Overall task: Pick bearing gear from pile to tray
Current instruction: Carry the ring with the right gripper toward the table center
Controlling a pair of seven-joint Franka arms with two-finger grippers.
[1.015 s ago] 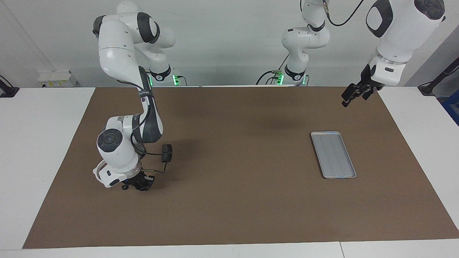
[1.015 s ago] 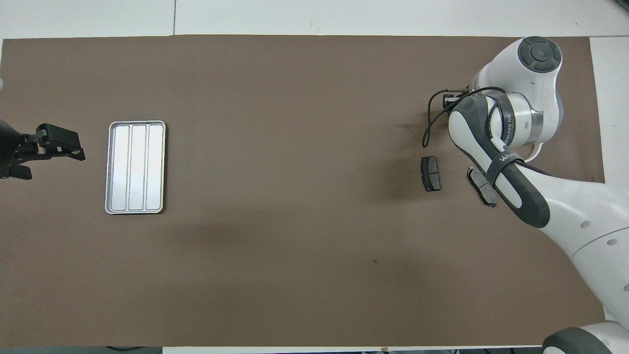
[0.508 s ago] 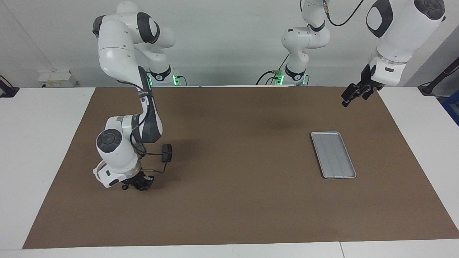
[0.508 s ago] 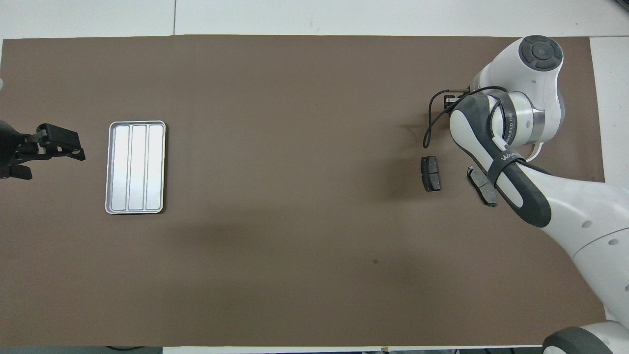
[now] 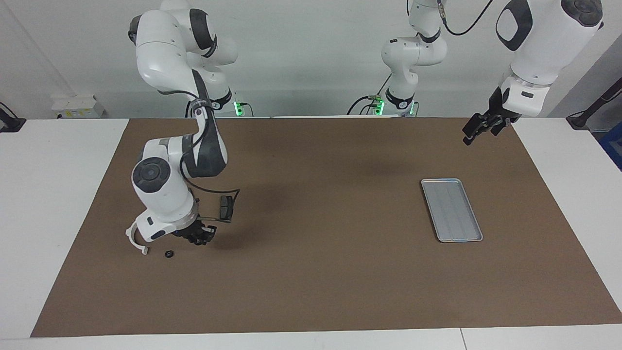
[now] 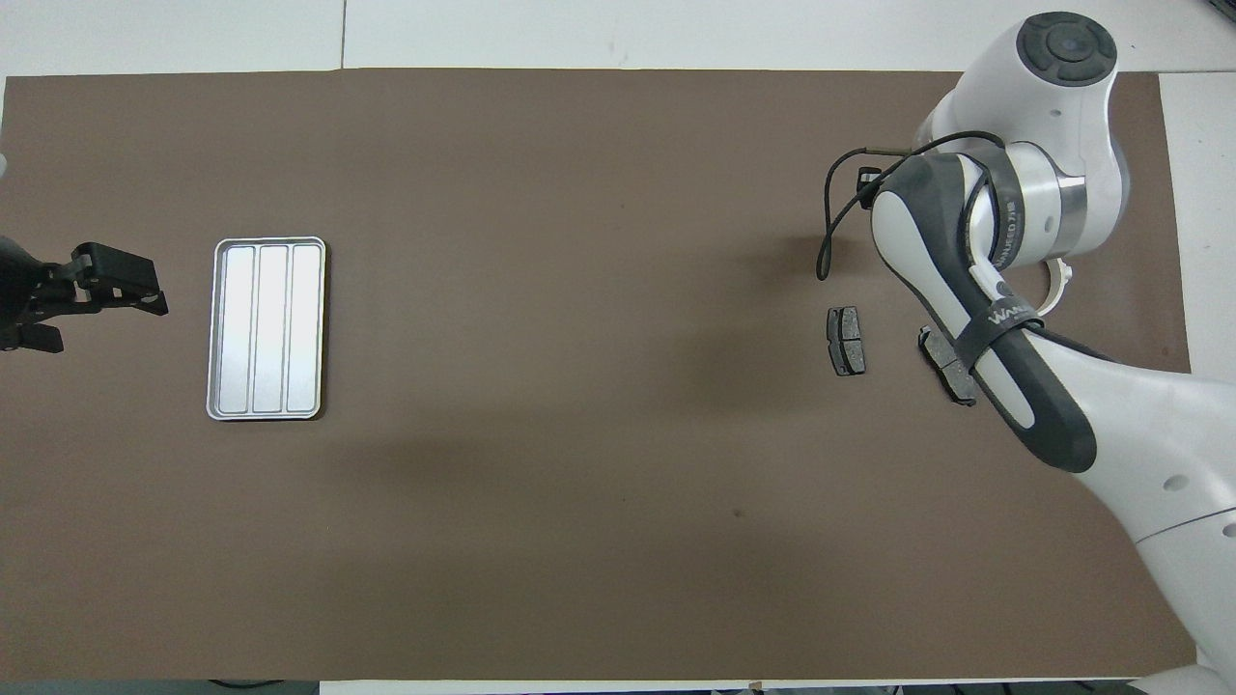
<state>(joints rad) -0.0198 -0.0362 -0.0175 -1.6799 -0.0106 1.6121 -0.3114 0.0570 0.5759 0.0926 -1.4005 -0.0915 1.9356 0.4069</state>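
The pile lies at the right arm's end of the mat. It holds a white half-ring [image 5: 136, 239], a dark brake pad [image 5: 226, 208] and a tiny black round bearing gear [image 5: 169, 254]. Seen from overhead, a second brake pad [image 6: 946, 365] is partly under the right arm. My right gripper [image 5: 197, 236] hangs just above the mat between the half-ring and the brake pad; whether it holds anything is hidden. The silver tray [image 5: 452, 210] sits with nothing in it toward the left arm's end. My left gripper [image 5: 474, 131] waits open in the air over the mat's end.
A brown mat [image 5: 311, 272] covers most of the white table. A black cable [image 5: 214, 192] loops from the right wrist past the brake pad. In the overhead view the right arm's forearm covers part of the pile.
The right arm has risen and lifted its gripper off the mat, uncovering the small black round piece beside the half-ring. The left arm has not moved.
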